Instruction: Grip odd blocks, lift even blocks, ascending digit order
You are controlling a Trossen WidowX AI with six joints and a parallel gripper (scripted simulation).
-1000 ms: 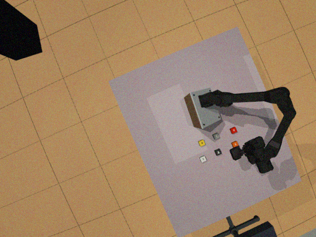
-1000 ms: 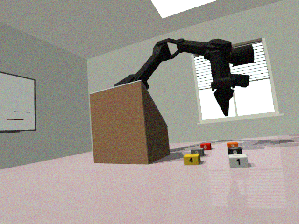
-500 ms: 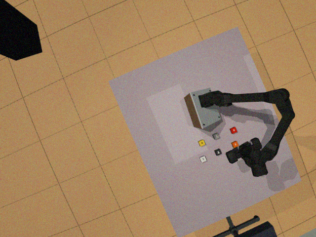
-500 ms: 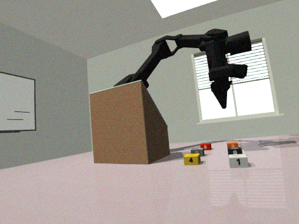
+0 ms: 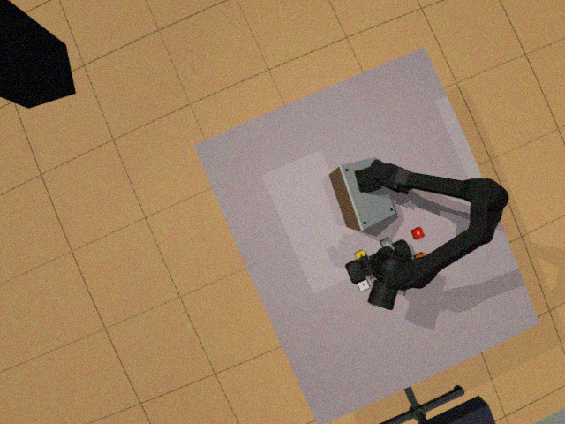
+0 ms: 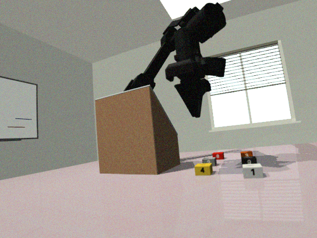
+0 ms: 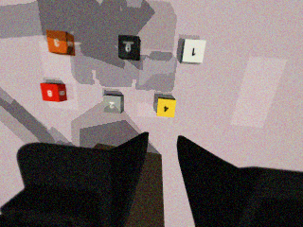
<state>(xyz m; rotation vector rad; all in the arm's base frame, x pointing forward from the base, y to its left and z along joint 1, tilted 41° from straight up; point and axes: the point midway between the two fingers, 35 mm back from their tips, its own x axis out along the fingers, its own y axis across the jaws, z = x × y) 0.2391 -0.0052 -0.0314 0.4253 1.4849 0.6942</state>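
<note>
Six blocks lie on the table: white 1, grey 2, orange 3, yellow 4, a red block that looks like 8, and a black block that looks like 9. The arm hides the black block in the top view. My gripper is partly open and empty, high above the table. In the wrist view the yellow block is just beyond the fingertips.
The arm's base sits on a tall brown box with a grey top, behind the grey and yellow blocks in the top view. The box's brown side shows below the fingertips in the wrist view. Arm shadows cross the table.
</note>
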